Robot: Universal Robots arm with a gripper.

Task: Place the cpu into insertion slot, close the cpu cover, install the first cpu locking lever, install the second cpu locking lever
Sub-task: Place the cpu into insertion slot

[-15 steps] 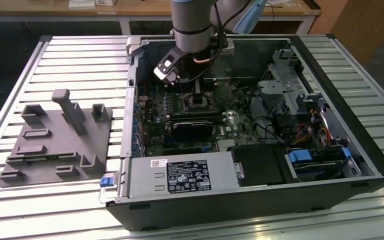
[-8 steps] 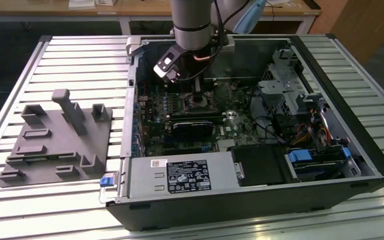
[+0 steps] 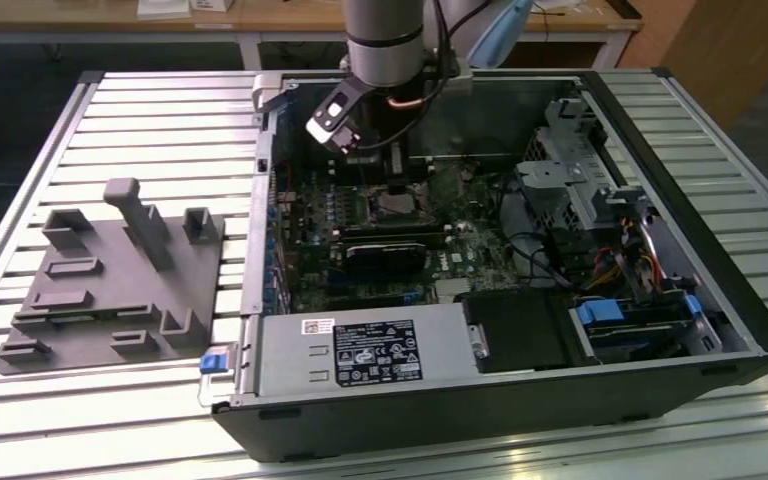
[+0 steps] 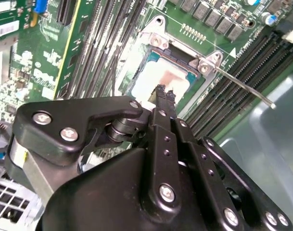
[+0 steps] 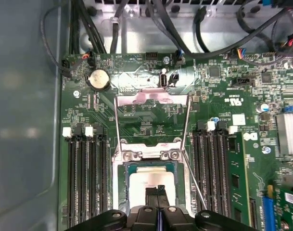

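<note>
The gripper (image 4: 163, 91) has its fingertips pressed together, on or just above the chip (image 5: 145, 179), which lies flat in its socket (image 5: 122, 188). The first wrist view shows the cover (image 5: 152, 97) swung open beyond the socket. The second wrist view shows a thin lever (image 4: 242, 86) sticking out free. In the exterior view the arm (image 3: 384, 40) reaches down into the open computer case (image 3: 491, 420).

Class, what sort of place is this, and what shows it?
Likely a robotics lab or workshop: an opened computer case on a slatted metal table, a robot arm reaching into it.
</note>
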